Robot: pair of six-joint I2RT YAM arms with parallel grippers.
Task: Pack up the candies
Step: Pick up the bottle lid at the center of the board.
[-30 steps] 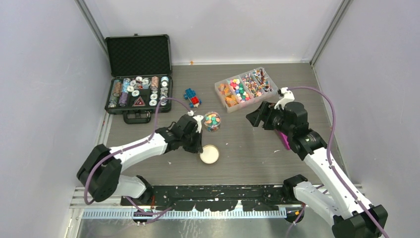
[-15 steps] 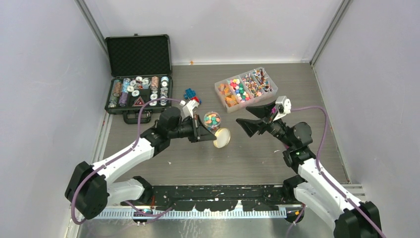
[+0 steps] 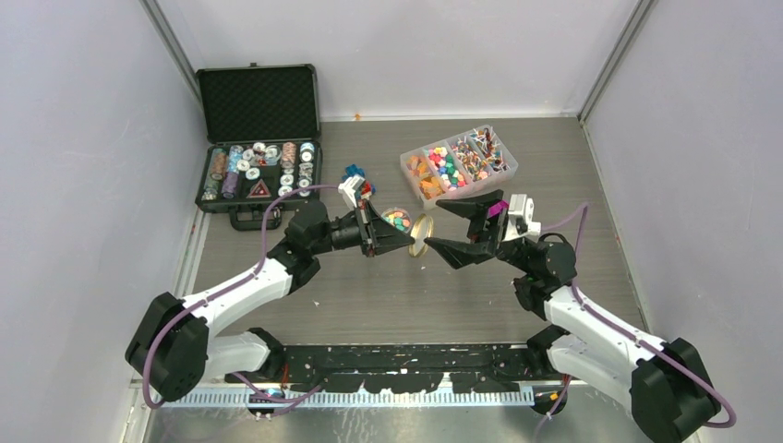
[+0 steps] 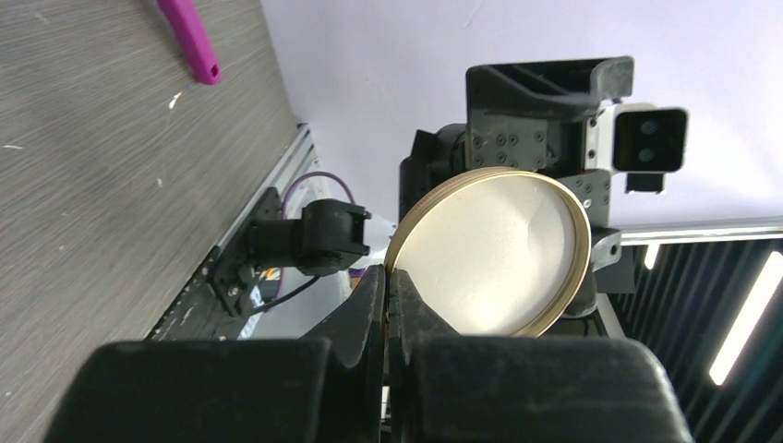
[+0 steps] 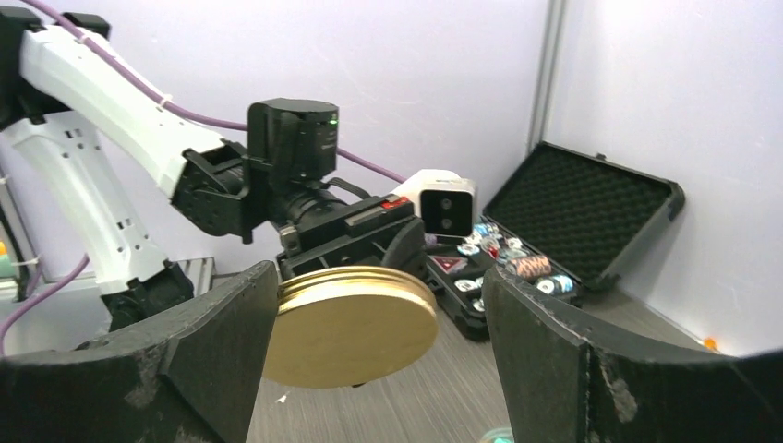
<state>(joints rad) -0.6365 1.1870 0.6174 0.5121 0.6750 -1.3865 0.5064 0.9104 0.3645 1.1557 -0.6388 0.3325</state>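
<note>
Top external view, read from its left side: an open black foam-lined case [image 3: 258, 175] holding stacks of poker chips lies well to the left of the small clear round jar [image 3: 398, 220], which serves as the reference here. A blue-and-red toy brick figure [image 3: 358, 182] sits just left of and behind the jar. The jar itself stands upright on the grey table, uncapped, holding tiny multicoloured candies [image 3: 397, 221] close to its rim. Reaching in from the jar's left, the left gripper [image 3: 403, 244] is clamped tight on the edge of a round gold-rimmed jar lid [image 3: 422, 236], held on edge in the air just to the right of the jar; the left wrist view shows the fingers pinching its rim [image 4: 388, 277]. Right of the jar, the right gripper [image 3: 436, 225] faces the disc with its jaws spread wide, one on each side of it and not touching, as the right wrist view confirms [image 5: 379, 305]. Farther right and behind the jar, a clear divided plastic box [image 3: 503, 164] holds many more sorted candies. Filling looks done for this jar; what remains, by my reading, is handing the lid across or regripping it, then seating it on the jar's mouth. Whether the box's sweets also need packing cannot be told.
</note>
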